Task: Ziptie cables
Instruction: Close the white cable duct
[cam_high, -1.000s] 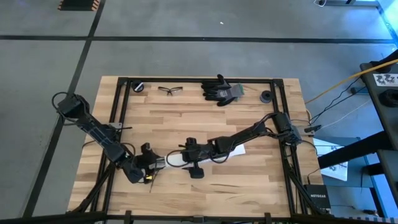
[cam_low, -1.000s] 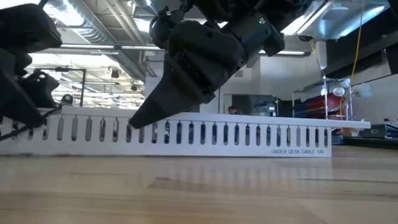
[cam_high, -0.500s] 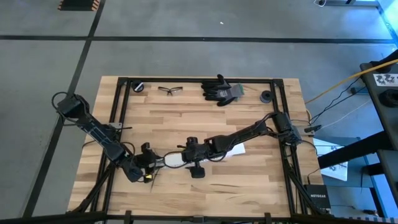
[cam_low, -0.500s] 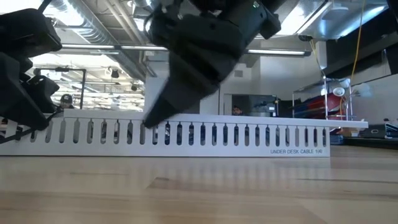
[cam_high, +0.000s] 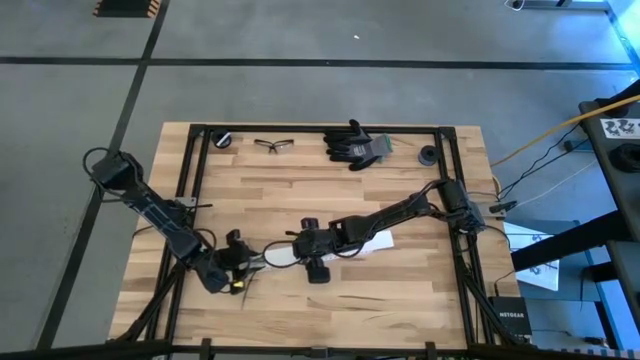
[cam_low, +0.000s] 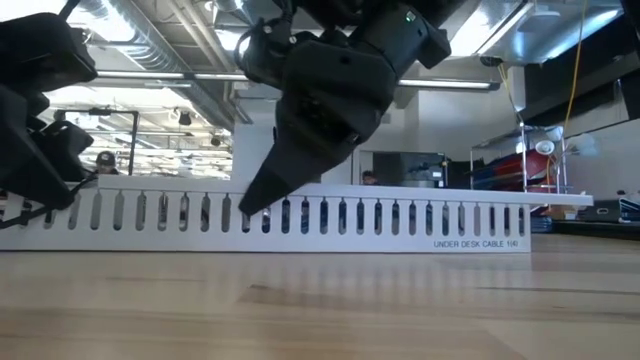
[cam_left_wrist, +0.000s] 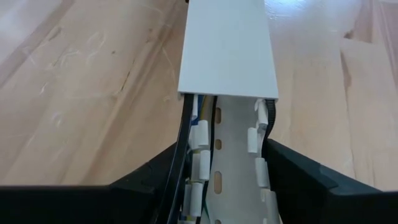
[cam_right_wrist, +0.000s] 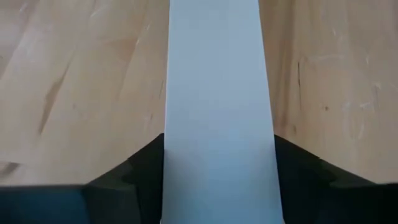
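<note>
On the tabletop (cam_high: 400, 290), the cables (cam_left_wrist: 185, 134) lie inside the white slotted rail (cam_low: 330, 215), its flat cover (cam_left_wrist: 229, 46) partly on. Left tool (cam_left_wrist: 217, 180) grips the rail's open end; right tool (cam_right_wrist: 217, 180) straddles the cover. No ziptie visible; tying seemingly remains.

The slotted rail (cam_low: 300, 215) lies across the table's middle, blocked at one end by the left gripper (cam_high: 238, 266) and near its centre by the right gripper (cam_high: 296, 248). Bare wood in front of the rail offers free passage (low view). Along the far edge, gloves (cam_high: 355, 145), safety glasses (cam_high: 272, 145) and two dark round items obstruct.
</note>
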